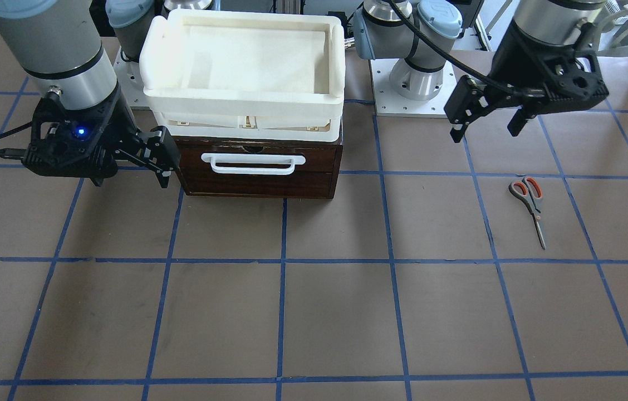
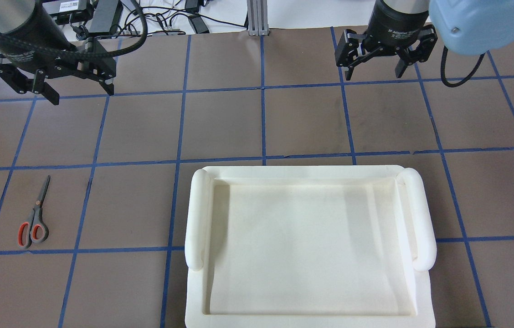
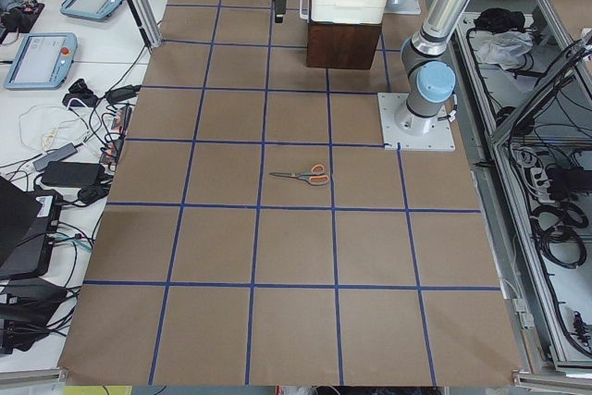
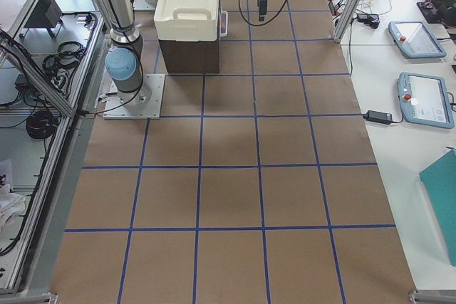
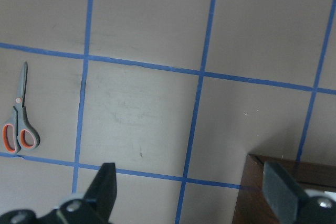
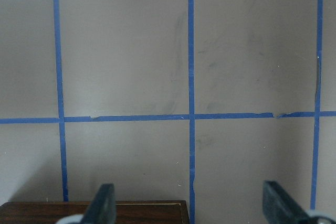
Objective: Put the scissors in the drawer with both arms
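The scissors (image 1: 531,203) lie flat on the table on my left side, handles toward my base; they also show in the overhead view (image 2: 33,223) and the left wrist view (image 5: 18,124). The dark brown drawer (image 1: 258,167) is shut, its white bar handle (image 1: 253,164) facing away from me. My left gripper (image 1: 486,128) hangs open and empty well above the table, apart from the scissors. My right gripper (image 1: 130,167) is open and empty, raised beside the drawer's right end. Both also show overhead: left gripper (image 2: 79,93), right gripper (image 2: 373,73).
A cream-white plastic tray (image 1: 150,61) sits on top of the drawer cabinet and hides it from overhead (image 2: 195,214). The brown table has a blue tape grid. Both arm bases stand behind the cabinet.
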`<state>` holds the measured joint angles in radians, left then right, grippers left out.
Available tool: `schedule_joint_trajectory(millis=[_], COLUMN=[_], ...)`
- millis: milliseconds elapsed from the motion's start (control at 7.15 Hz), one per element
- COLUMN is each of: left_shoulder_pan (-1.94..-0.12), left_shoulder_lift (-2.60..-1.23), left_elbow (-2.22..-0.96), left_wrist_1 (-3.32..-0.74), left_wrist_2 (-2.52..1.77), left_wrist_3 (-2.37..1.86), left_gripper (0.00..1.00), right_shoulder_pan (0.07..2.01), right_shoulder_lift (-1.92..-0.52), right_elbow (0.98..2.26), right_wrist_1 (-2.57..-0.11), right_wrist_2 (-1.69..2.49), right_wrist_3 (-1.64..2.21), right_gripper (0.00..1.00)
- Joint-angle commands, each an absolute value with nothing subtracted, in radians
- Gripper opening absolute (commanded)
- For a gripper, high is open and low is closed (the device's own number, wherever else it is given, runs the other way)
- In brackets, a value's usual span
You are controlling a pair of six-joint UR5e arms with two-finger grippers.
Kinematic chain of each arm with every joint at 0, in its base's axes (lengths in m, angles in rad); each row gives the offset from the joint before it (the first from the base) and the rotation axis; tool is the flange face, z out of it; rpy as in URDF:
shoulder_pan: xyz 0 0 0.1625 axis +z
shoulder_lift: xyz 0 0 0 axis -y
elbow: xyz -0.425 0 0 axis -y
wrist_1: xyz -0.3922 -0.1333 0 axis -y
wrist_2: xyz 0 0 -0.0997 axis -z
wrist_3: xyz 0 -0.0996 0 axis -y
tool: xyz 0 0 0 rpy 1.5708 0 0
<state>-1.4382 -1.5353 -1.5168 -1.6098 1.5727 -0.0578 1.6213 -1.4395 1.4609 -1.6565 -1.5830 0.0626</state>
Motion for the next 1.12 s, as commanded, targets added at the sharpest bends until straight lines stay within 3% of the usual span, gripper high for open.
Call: schedule_joint_trajectory(millis=[0,420,979], left_shoulder_pan=[-1.318,-1.096,-0.999], left_shoulder_lift=[-1.554,-1.623,-1.817], left_elbow=[-1.563,-1.842,-1.876], left_wrist_1=[-1.615,-1.348,-1.152], left_wrist_2=[1.578,1.598,1.674], left_wrist_3=[0.074,0.295,0.416], left_gripper=[1.0,1.0,0.94], right_shoulder_pan=[1.611,1.643,1.797], right_shoulder_lift=[-1.442,-1.378,-1.289], right_elbow=[1.465,1.47,1.465], right_wrist_1=[-1.708,-1.753,-1.731], right_wrist_2=[-1.577,-1.58,-1.628], right_wrist_3=[0.089,0.683,1.257], right_gripper=[1.0,1.0,1.0])
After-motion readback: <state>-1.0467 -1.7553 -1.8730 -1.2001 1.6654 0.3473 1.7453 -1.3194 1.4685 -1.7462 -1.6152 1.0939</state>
